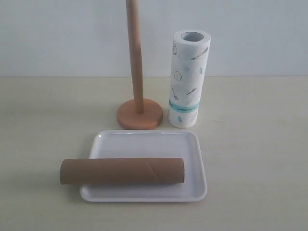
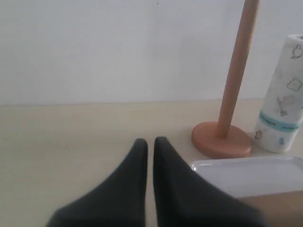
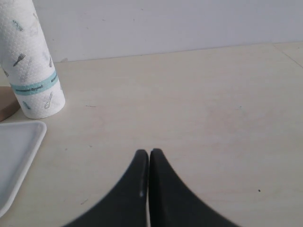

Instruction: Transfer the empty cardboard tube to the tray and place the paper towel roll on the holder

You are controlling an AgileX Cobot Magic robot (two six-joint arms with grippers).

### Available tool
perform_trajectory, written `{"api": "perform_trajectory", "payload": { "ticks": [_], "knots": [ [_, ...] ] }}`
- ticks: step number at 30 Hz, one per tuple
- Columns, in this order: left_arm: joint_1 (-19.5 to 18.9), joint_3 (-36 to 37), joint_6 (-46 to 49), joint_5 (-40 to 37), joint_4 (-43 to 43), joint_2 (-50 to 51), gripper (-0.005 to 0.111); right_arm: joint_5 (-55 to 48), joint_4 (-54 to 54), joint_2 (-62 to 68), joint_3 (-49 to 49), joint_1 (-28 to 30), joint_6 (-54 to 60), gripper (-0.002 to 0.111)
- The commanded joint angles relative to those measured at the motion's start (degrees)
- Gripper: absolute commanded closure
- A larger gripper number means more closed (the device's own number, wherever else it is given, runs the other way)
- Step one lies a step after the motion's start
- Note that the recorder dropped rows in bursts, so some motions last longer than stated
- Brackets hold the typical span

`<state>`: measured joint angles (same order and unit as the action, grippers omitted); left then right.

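Observation:
The brown cardboard tube lies on its side across the front of the white tray, its left end overhanging the tray's rim. Behind the tray the wooden holder stands with a bare pole. The paper towel roll stands upright just right of the holder's base. Neither gripper shows in the exterior view. In the left wrist view my left gripper is shut on nothing over bare table, left of the tray, the holder and the roll. My right gripper is shut and empty, right of the roll and the tray.
The beige table runs back to a plain white wall. A sliver of the tube shows at the edge of the left wrist view, and a bit of the holder's base in the right wrist view.

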<state>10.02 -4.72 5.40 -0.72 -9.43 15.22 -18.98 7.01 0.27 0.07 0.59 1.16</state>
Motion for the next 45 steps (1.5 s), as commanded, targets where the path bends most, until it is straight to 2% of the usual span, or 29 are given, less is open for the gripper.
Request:
{"api": "perform_trajectory", "payload": {
  "ticks": [1,6,11,15,21,26,37,42,45],
  "knots": [
    [-0.16,4.72,-0.65,3.65,-0.76,-1.22,0.103,0.31,-0.11,-0.27,-0.07,0.42,0.04,0.108],
    [-0.16,4.72,3.28,-8.45,-0.41,-15.03,0.103,0.31,-0.11,-0.27,-0.07,0.42,0.04,0.108],
    [-0.16,4.72,3.29,-16.25,1.54,-15.22,0.103,0.46,-0.11,-0.27,-0.07,0.42,0.04,0.108],
    [-0.16,4.72,2.21,-16.29,0.78,-15.22,0.103,0.48,-0.11,-0.27,-0.07,0.42,0.04,0.108],
    [-0.16,4.72,-9.67,-16.19,0.66,-15.22,0.103,0.48,-0.11,-0.27,-0.07,0.42,0.04,0.108],
    [-0.16,4.72,-1.07,-15.97,2.43,-15.22,0.103,0.48,-0.11,-0.27,-0.07,0.42,0.04,0.108],
    [-0.16,4.72,-1.03,-15.97,1.31,-15.22,0.103,0.48,-0.11,-0.27,-0.07,0.42,0.04,0.108],
    [-3.74,4.72,-1.03,-16.19,1.07,-15.22,0.103,0.48,-0.11,-0.27,-0.07,0.42,0.04,0.108],
    [-4.31,4.72,-1.03,-16.19,1.07,-15.22,0.103,0.48,-0.11,-0.27,-0.07,0.42,0.04,0.108]
  ]
}}
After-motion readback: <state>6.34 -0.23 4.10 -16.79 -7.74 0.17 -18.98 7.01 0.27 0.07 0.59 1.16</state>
